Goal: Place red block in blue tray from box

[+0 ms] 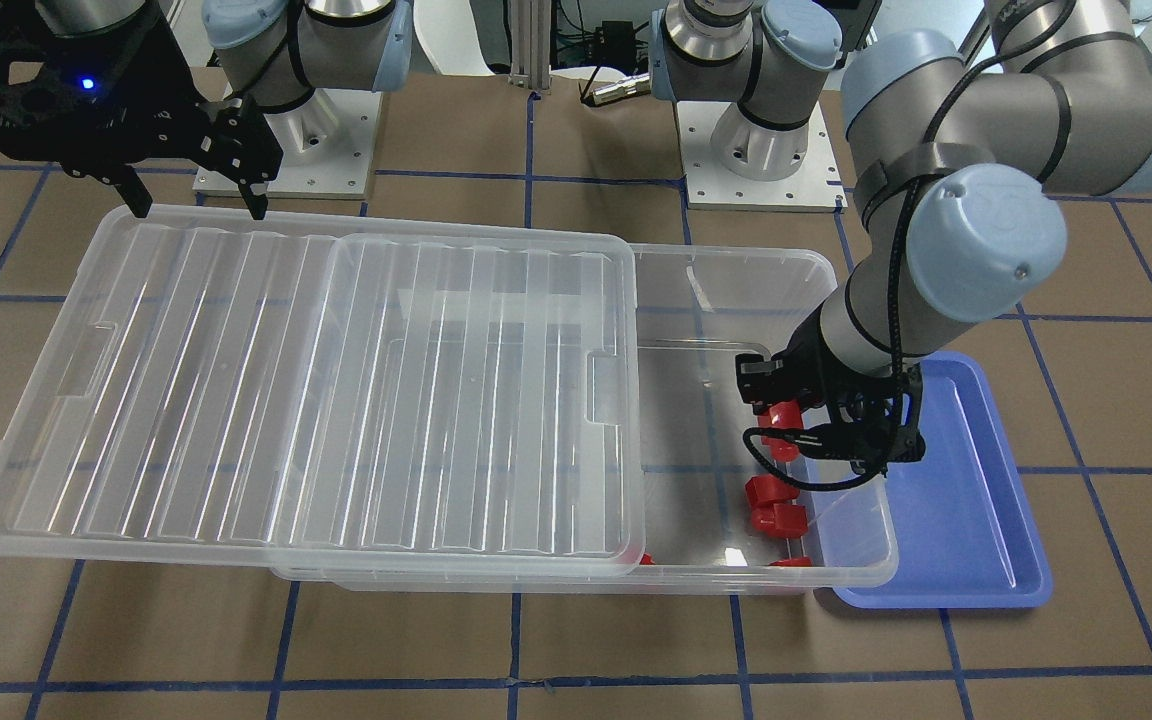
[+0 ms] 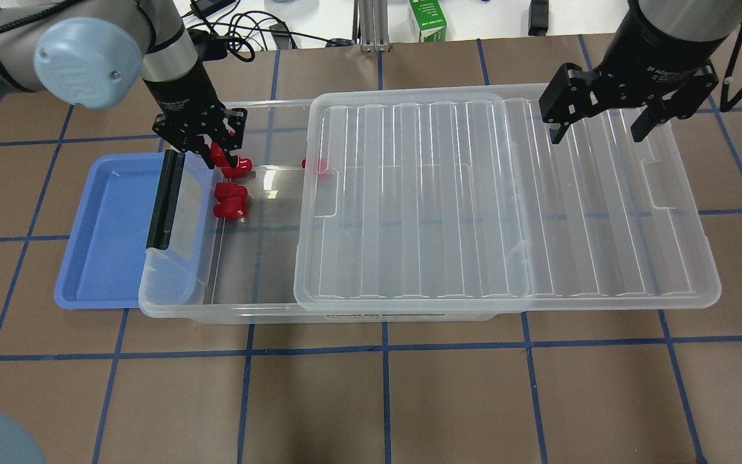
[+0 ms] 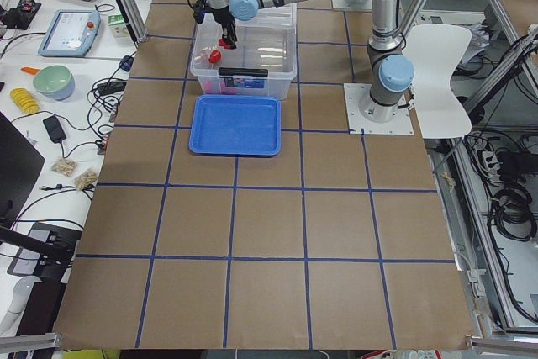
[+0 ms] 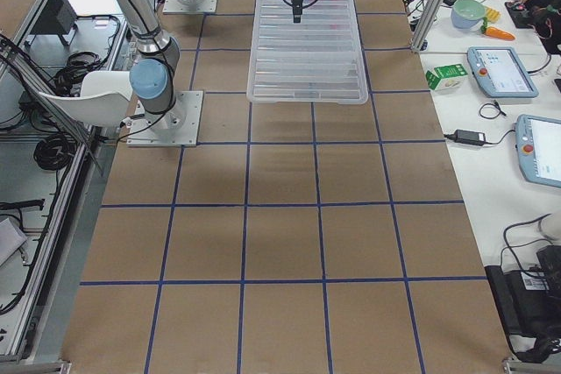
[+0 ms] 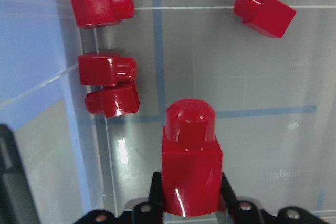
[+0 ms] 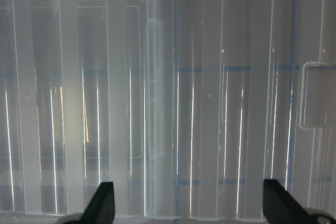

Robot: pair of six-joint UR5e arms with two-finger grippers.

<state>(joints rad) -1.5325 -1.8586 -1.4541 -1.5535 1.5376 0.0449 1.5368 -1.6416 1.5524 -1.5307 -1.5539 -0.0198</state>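
Here, left arm (image 2: 165,58) bent down above box (image 2: 229,304), left fingers (image 5: 156,190) clamping red block (image 5: 191,166), right fingers (image 6: 102,203) spread above lid (image 2: 409,193)

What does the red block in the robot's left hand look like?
The red block is shiny, smooth plastic: a square body with a rounded stub on one end. The left end effector pinches its body from both sides, stub pointing away from the wrist. It hangs over the clear box's uncovered end, seemingly touching nothing else.

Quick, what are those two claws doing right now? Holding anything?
Left gripper: closed, holding a red block.
Right gripper: open, holding nothing, above the clear lid.
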